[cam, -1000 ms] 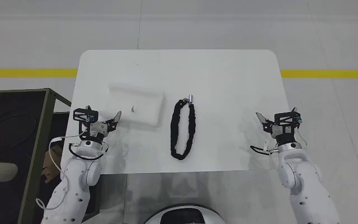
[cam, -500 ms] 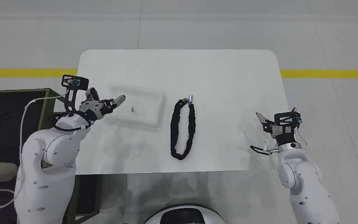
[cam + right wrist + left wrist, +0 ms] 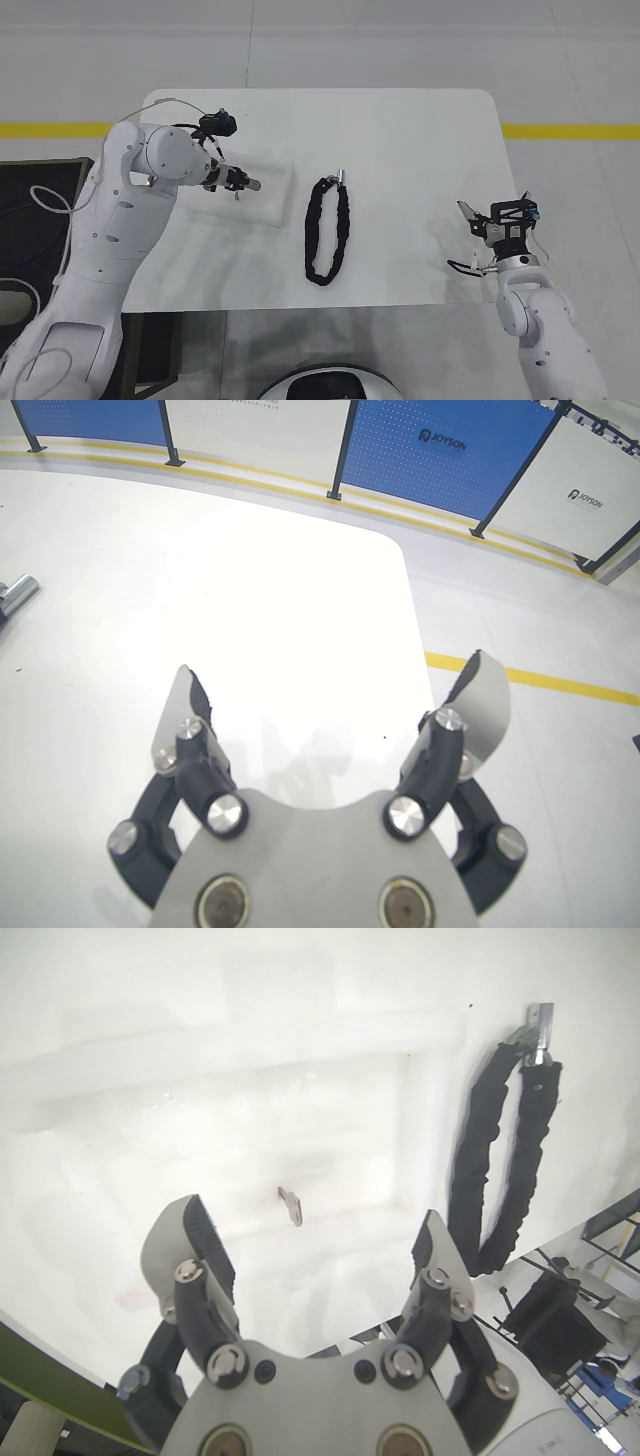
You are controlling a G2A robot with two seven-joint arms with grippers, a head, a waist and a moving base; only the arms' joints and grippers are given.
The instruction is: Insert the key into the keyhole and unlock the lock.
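Note:
A small silver key (image 3: 291, 1204) stands stuck in a white foam block (image 3: 262, 196) at the table's left middle; from above the key (image 3: 237, 194) is a tiny dark mark. My left gripper (image 3: 243, 181) hovers open well above the key, its fingers (image 3: 209, 1238) on either side and short of it. A black fabric-covered chain lock (image 3: 328, 232) with a silver lock end (image 3: 341, 178) lies in a loop at the table's centre, to the right of the foam; the left wrist view shows the lock (image 3: 501, 1148) too. My right gripper (image 3: 468, 237) is open near the table's right front edge, holding nothing.
The white table (image 3: 420, 140) has bare surface between the lock and the right gripper and along its far side. A dark green cart (image 3: 40, 230) stands off the table's left edge. The lock's silver end (image 3: 17, 592) peeks into the right wrist view.
My left arm has swung up from the table's left front edge, across the foam block, and now has its open gripper over the key. The right arm has not moved.

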